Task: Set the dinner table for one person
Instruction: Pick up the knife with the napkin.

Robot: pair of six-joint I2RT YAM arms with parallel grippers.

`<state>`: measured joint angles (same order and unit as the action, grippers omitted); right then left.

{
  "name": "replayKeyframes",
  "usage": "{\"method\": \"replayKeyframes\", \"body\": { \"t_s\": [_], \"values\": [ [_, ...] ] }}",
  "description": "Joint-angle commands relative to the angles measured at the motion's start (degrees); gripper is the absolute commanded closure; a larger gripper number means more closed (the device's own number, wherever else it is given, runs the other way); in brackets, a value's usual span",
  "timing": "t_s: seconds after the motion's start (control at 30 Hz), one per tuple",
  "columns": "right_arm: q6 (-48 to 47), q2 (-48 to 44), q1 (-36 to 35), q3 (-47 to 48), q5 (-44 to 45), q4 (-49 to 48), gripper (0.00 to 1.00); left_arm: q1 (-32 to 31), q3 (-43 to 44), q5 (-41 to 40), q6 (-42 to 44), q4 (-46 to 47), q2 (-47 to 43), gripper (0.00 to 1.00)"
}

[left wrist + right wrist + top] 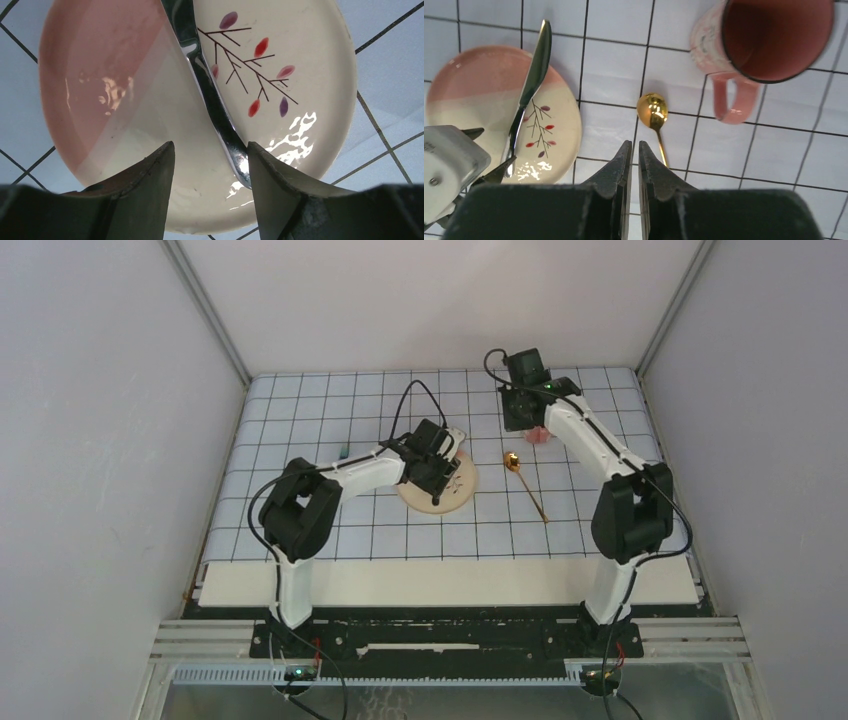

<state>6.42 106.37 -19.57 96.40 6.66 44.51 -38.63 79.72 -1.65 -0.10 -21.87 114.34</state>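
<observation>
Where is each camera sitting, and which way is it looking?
Top camera: high up behind the arms, looking down on the gridded cloth; both arms show.
Left wrist: on the left arm, looking down at the plate and silver knife; its fingers show.
Right wrist: on the right arm, looking down at the gold spoon and pink mug; its fingers show.
Shared: both wrist views catch the plate and silver knife.
</observation>
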Motion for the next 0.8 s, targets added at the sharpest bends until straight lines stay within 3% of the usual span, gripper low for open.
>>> {"method": "replayKeyframes", "body": {
  "t_s": [0.0,0.37,0.5,0.57,0.63,0.77],
  "values": [
    [-2.09,-5.65,1.66,-1.99,2.57,-3.61,0.84,-0.13,0.93,-2.52,0.26,0.52,-1.26,0.4],
    [-3.18,-4.54,2.72,-2.62,3.14,-3.33,0.84,-0.52,2.5,5.04,-1.5,-2.67,-7.27,0.41],
    [-3.46,-4.08,2.79,-2.45,2.95,-3.03,0.87,0.09,1.81,-2.97,-1.53,-2.48,-7.05,0.6],
    [-3.51,-4.18,2.79,-2.47,2.92,-2.69,0.88,1.08,2.04,-5.48,-2.01,-3.02,-5.74,0.8],
    [-3.6,-4.81,2.79,-2.85,2.49,-2.67,0.88,1.9,2.25,-7.04,-2.01,-3.72,-4.51,0.91],
    [-3.47,-6.38,2.79,-3.5,1.9,-2.85,0.89,2.33,3.25,-8.56,-1.02,-4.58,-2.24,0.97]
  ]
}}
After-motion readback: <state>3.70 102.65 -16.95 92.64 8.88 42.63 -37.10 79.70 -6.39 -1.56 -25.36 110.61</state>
